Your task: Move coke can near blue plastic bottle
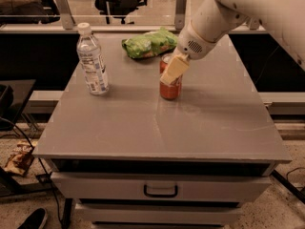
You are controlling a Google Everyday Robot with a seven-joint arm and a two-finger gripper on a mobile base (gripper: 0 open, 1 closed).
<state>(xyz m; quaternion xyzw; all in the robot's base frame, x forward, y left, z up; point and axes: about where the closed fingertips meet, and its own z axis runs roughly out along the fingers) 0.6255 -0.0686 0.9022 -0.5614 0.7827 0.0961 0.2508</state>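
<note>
In the camera view, the small red aluminium coke can with the silver top (170,88) is standing upright on the grey flat-topped cabinet table (143,128), a little behind its middle. It is sitting just in front of the crumpled green snack bag (148,43) and well apart from the tall clear blue plastic bottle with the white cap (92,63), which is standing upright near the table's left edge.

The robot's cream-coloured gripper (172,70) is reaching down from the white arm (224,13) at the upper right. It is lying against the can's upper half and covering part of its rim. Whether the jaws are pinching the can or standing spread around it cannot be told.

The can is likely handling as a light, stiff but thin-walled cylinder. Its sides are smooth and somewhat slippery, and they dent under a hard squeeze. A hold across the middle of the body, below the rim, looks safest, as it is keeping the can upright for the move leftward. Being narrow, the can is prone to tipping if it is dragged rather than lifted.
</note>
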